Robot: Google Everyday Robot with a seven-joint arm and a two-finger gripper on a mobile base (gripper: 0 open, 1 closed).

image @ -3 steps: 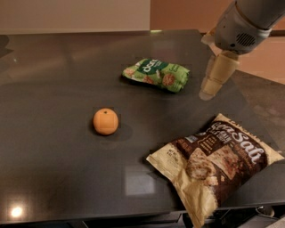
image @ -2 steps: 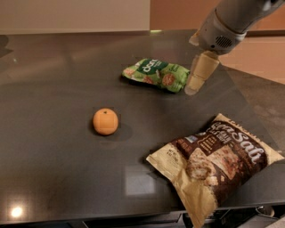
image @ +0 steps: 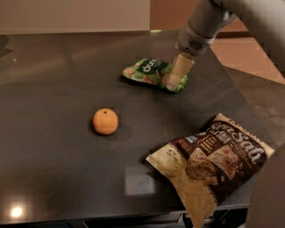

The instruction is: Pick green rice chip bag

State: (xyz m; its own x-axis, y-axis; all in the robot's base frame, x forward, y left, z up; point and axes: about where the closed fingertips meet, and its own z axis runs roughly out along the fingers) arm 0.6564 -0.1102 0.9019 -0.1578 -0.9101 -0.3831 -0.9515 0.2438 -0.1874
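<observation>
Camera view: nearest, a large brown-and-tan bag (image: 213,162) lies at the front right of the dark tabletop (image: 53,133), one corner past the edge. Farther in, left of centre, sits an orange (image: 105,121). Beyond it the green rice chip bag (image: 147,71) lies flat. The end effector (image: 177,76) is at the bag's right end; I cannot tell whether it is clenched or released.

Upper right, the gripper (image: 174,81) is hiding the right end of the green rice chip bag (image: 149,71); the top edge is cutting off its arm (image: 222,13).
</observation>
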